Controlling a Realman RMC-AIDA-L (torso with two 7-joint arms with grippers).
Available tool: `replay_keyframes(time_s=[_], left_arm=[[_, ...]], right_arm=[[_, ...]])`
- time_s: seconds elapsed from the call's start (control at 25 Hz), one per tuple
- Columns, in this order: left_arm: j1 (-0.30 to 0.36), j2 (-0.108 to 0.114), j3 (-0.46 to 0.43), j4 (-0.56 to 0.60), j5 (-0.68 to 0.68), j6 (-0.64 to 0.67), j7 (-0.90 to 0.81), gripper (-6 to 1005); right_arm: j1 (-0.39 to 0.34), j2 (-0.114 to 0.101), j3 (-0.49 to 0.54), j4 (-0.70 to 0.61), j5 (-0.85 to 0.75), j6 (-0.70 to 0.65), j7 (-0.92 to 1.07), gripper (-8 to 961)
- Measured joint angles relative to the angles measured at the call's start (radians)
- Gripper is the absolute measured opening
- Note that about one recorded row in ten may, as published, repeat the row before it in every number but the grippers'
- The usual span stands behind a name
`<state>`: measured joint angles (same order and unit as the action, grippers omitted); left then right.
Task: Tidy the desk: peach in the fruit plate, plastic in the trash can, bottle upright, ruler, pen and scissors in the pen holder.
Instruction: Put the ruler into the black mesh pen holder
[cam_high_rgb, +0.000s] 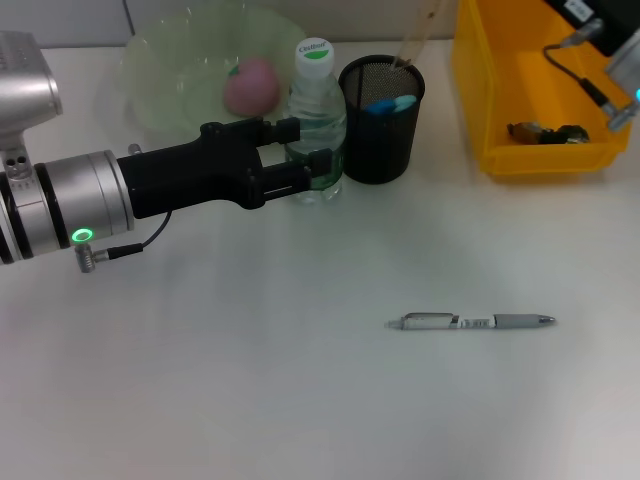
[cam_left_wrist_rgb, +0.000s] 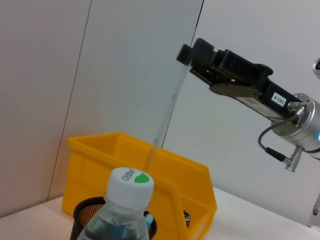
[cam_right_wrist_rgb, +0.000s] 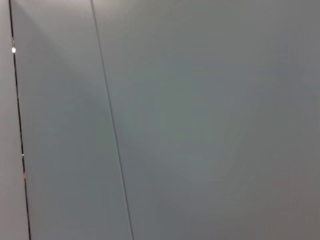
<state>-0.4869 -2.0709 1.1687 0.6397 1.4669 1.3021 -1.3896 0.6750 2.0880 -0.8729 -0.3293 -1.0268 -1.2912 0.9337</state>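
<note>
Clear plastic, one bottle (cam_high_rgb: 318, 120) stands upright, not held by the left gripper (cam_high_rgb: 305, 157). One peach (cam_high_rgb: 251, 85) sits in the plate (cam_high_rgb: 160, 85); one pen (cam_high_rgb: 470, 322) lies on the desk (cam_high_rgb: 250, 380). The right gripper's (cam_left_wrist_rgb: 192, 57) claw state I cannot tell.

1. The head view looks forward and down on the desk (cam_high_rgb: 300, 400) from above, taking in the bottle (cam_high_rgb: 317, 120).
2. The left wrist view sits low and close behind the bottle (cam_left_wrist_rgb: 122, 210), facing the yellow bin (cam_left_wrist_rgb: 170, 185); both also show in the head view.
3. The right wrist view faces only a blank wall (cam_right_wrist_rgb: 200, 125).
</note>
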Motion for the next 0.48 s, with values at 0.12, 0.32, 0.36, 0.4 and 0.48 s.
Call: replay_keyframes(time_s=[0.12,0.32,0.36,0.4,0.48], left_arm=[[-0.001,0.000,-0.001,-0.001,0.000,-0.001,0.003,659],[-0.002,0.000,-0.001,-0.002,-0.001,0.002,0.016,659],[-0.003,0.000,-0.001,-0.002,-0.002,0.003,0.016,659],[-0.003,0.000,-0.001,-0.002,-0.003,0.004,0.016,659],[-0.003,0.000,-0.001,-0.002,-0.005,0.004,0.017,659]], right_arm=[[0.023,0.001,0.000,0.029,0.000,0.012,-0.020,430],[0.054,0.002,0.000,0.083,0.001,0.049,-0.082,433],[0.056,0.003,0.000,0.090,0.001,0.052,-0.090,434],[0.059,0.003,0.000,0.103,0.001,0.055,-0.102,434],[0.058,0.003,0.001,0.111,0.001,0.058,-0.110,436]])
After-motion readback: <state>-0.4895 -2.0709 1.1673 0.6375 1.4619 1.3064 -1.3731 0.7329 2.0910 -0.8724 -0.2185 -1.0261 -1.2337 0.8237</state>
